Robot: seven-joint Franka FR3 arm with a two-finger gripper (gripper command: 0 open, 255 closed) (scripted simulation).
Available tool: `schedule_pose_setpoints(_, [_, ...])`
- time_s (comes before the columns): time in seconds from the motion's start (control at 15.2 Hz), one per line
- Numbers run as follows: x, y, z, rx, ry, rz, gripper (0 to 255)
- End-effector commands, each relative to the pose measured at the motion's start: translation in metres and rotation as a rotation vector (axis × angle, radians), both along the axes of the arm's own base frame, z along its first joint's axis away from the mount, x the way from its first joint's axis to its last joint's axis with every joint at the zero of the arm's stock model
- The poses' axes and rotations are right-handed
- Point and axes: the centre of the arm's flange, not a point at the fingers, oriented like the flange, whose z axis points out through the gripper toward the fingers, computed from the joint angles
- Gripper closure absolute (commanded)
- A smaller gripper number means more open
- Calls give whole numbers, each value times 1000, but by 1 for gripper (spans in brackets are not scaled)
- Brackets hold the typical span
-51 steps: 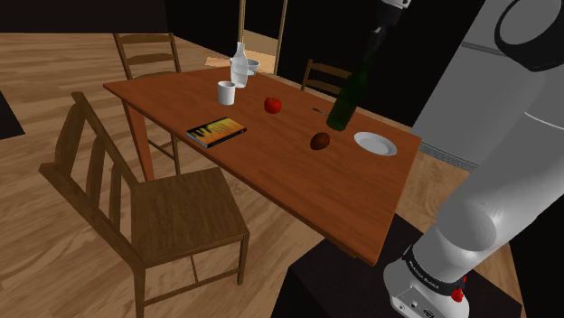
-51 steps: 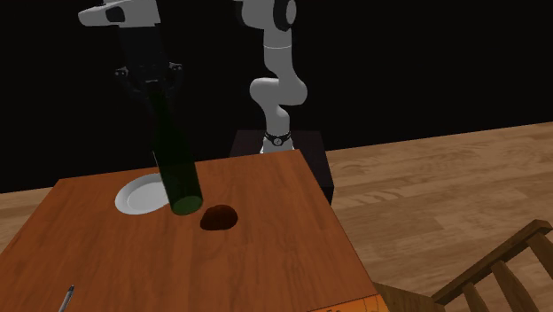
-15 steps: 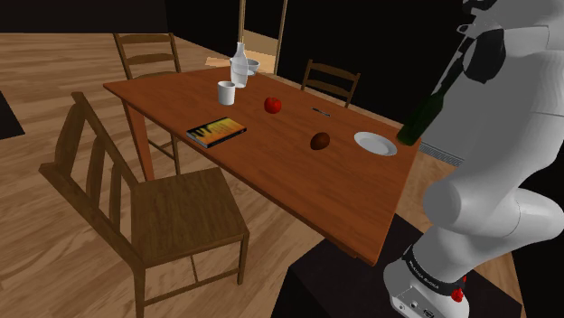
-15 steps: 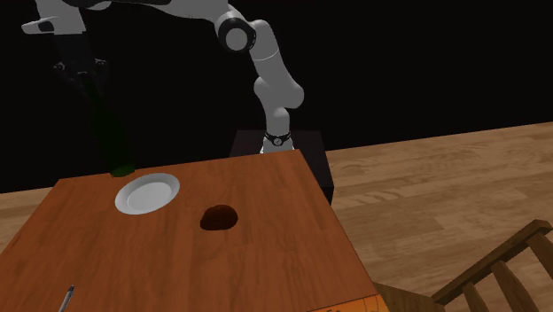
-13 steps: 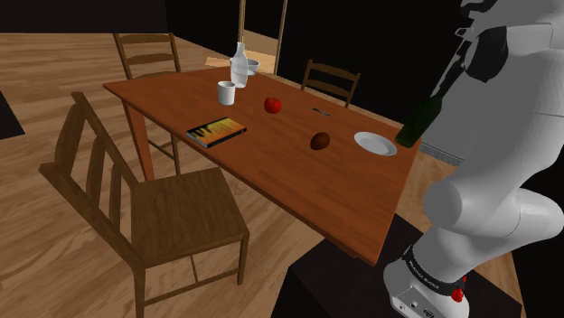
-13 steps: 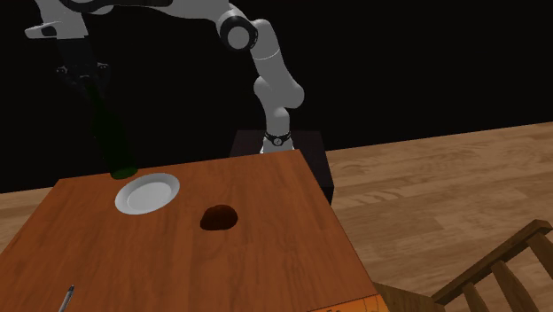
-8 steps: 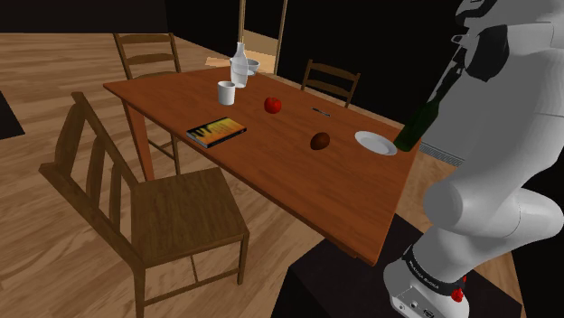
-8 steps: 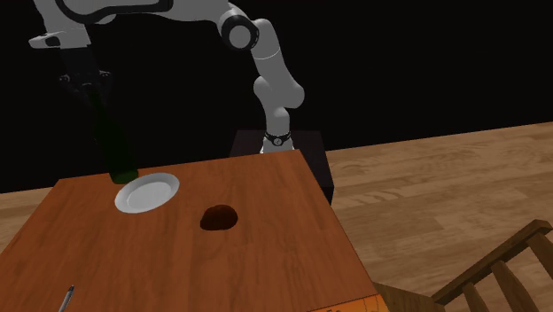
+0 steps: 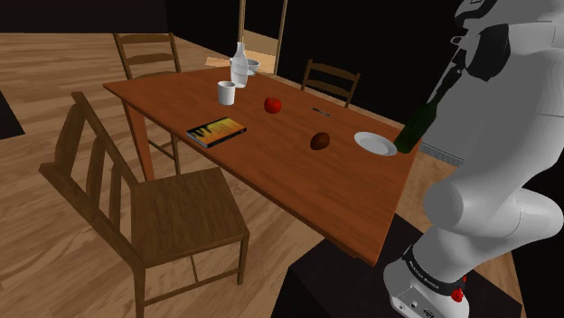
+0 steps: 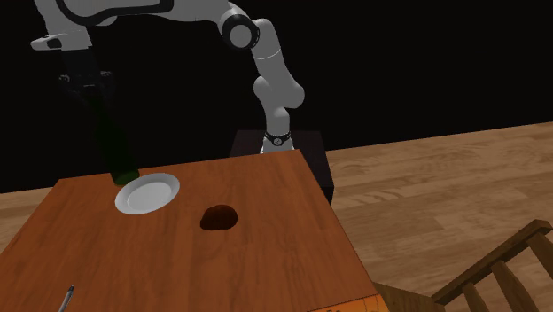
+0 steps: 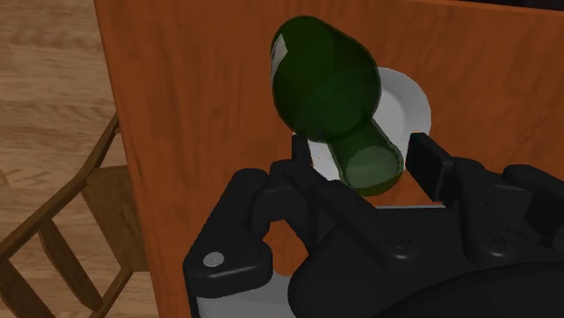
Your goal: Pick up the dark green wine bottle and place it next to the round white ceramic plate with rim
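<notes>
As I read outward from the stand (image 9: pixel 348 289), I log these items. Arm (image 9: pixel 488 208): white, bent high over the table's near end. Gripper (image 11: pixel 360 155): black, fingers drawn in narrow on the neck of the bottle (image 11: pixel 325 81), holding it. Bottle: dark green, tilted, neck up and base down at the edge of the table (image 11: pixel 199 108), just beside the plate (image 11: pixel 407 104). In the shoulder view the base sits at the plate's right. In the second exterior view it sits at the plate's left rim, by the table's far edge. I cannot tell whether the base touches the wood. Plate: round, white, rimmed, flat on the table. Table: reddish-brown wood. Lump (image 9: pixel 320 141): dark brown, rounded, near the plate toward the shoulder view's left. Utensil (image 9: pixel 321 110): small, grey, type not legible. Apple (image 9: pixel 272 105): red, past the lump, well apart from the plate. Book (image 9: pixel 216 132): flat, orange-and-dark cover, near the table's long edge. Cup (image 9: pixel 226 92): white, upright. Carafe (image 9: pixel 239 65): pale, upright, at the far end, with a bowl (image 9: pixel 253 65) just beside it. Chairs: wooden, one close by the long side (image 9: pixel 145 199), one at the far corner (image 9: pixel 149 54), one across the table (image 9: pixel 330 83). Floor (image 9: pixel 54 262): wood planks. A black area lies beyond.
</notes>
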Motion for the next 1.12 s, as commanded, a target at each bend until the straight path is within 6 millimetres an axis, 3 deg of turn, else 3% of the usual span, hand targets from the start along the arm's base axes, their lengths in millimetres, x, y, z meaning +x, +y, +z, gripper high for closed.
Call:
schedule_pose_setpoints(0.0, [0, 0, 0, 0, 0, 0, 0])
schedule_pose_setpoints(0.26, [0, 0, 0, 0, 0, 0, 0])
schedule_pose_setpoints(0.53, [-6, -2, 50, 0, 0, 0, 0])
schedule_pose_setpoints(1.06, [-6, -2, 50, 0, 0, 0, 0])
